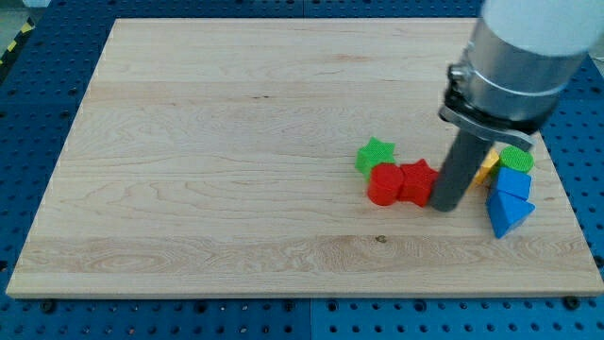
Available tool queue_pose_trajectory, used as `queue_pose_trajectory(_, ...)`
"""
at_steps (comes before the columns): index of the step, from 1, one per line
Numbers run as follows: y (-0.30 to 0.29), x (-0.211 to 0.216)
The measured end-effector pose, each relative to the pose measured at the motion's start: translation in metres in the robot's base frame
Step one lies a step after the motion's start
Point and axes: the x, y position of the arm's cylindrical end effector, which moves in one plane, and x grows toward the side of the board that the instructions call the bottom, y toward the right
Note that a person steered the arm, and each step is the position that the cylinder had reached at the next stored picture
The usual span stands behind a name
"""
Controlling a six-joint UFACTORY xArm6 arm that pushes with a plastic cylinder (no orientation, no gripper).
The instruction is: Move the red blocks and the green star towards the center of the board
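A green star (pixel 375 154) lies right of the board's middle. Touching its lower right are two red blocks: a round red one (pixel 384 185) and a red star-like one (pixel 416 181), side by side. My tip (pixel 445 205) stands right against the right side of the red star-like block. The rod rises from it to the arm's grey body at the view's top right.
Right of the rod lie a yellow block (pixel 488 167), partly hidden, a green round block (pixel 516 159), a blue block (pixel 514 181) and a blue triangular block (pixel 508 214). They sit near the wooden board's right edge (pixel 566 203).
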Motion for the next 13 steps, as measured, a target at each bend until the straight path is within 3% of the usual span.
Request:
queue_pose_trajectory(1, -0.021, -0.006)
queue_pose_trajectory(2, -0.034, 0.023)
queue_pose_trajectory(4, -0.089, -0.011)
queue_pose_trajectory(5, -0.089, -0.021)
queue_pose_trajectory(7, -0.078, 0.01)
queue_pose_trajectory(9, -0.038, 0.007)
queue_pose_trajectory(11, -0.018, -0.045)
queue_pose_trajectory(13, -0.046, -0.074)
